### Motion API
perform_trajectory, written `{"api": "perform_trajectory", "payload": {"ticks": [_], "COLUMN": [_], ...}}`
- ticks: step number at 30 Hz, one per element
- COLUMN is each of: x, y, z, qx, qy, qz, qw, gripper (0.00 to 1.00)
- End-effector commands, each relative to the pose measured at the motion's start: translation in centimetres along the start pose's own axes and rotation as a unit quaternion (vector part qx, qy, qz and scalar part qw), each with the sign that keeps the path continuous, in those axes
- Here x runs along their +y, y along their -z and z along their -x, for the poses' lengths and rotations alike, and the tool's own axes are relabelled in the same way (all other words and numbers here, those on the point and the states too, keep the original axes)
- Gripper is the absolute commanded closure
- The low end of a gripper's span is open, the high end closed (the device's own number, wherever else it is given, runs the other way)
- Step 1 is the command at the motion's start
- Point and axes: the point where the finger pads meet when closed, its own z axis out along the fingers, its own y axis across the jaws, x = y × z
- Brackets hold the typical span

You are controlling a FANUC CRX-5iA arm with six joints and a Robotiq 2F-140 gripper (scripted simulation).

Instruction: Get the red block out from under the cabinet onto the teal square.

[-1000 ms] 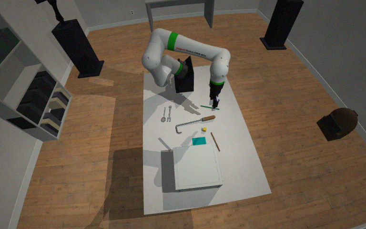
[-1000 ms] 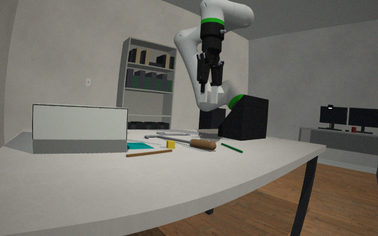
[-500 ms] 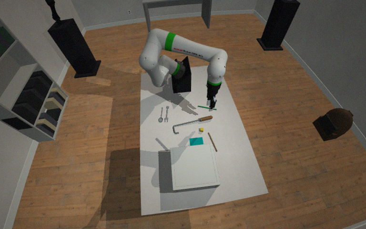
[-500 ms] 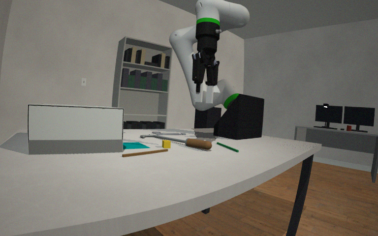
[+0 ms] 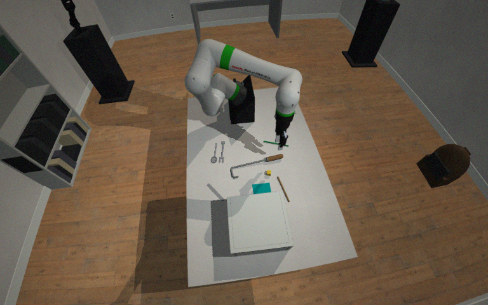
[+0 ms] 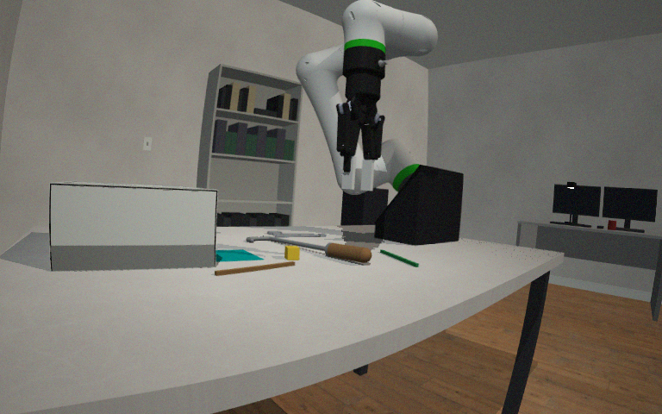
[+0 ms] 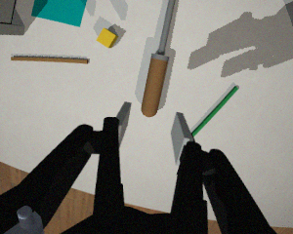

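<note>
The white cabinet (image 5: pixel 260 222) (image 6: pixel 132 217) stands on the table. The red block is not visible in any view. The teal square (image 5: pixel 261 188) (image 6: pixel 238 255) (image 7: pixel 62 11) lies flat at the cabinet's edge that faces the arm's base. A hooked metal rod with a wooden handle (image 5: pixel 274 157) (image 6: pixel 347 253) (image 7: pixel 155 87) lies on the table, its hook towards the side with the small tools. My gripper (image 5: pixel 281 144) (image 6: pixel 358 182) (image 7: pixel 151 118) is open and empty, held well above the table near the handle's end.
A yellow cube (image 5: pixel 267 173) (image 6: pixel 291 253) (image 7: pixel 106 38) lies between the hooked rod and the teal square. A brown stick (image 5: pixel 283 189) (image 6: pixel 254 268) (image 7: pixel 50 59) lies beside the square. A green stick (image 5: pixel 270 142) (image 6: pixel 398 258) (image 7: pixel 215 110) lies near my gripper. A spanner (image 5: pixel 222 152) and a grey strip (image 5: pixel 215 191) lie farther off.
</note>
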Motion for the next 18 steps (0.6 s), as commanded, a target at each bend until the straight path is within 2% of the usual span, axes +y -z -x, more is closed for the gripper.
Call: {"api": "perform_trajectory", "payload": {"ticks": [1,18], "x": [0.0,0.0], "y": [-0.7,-6.0], "z": [0.0,0.0], "qx": [0.0,0.0], "qy": [0.0,0.0], "qz": [0.0,0.0], "qw": [1.0,1.0], "gripper": [0.66,0.66]}}
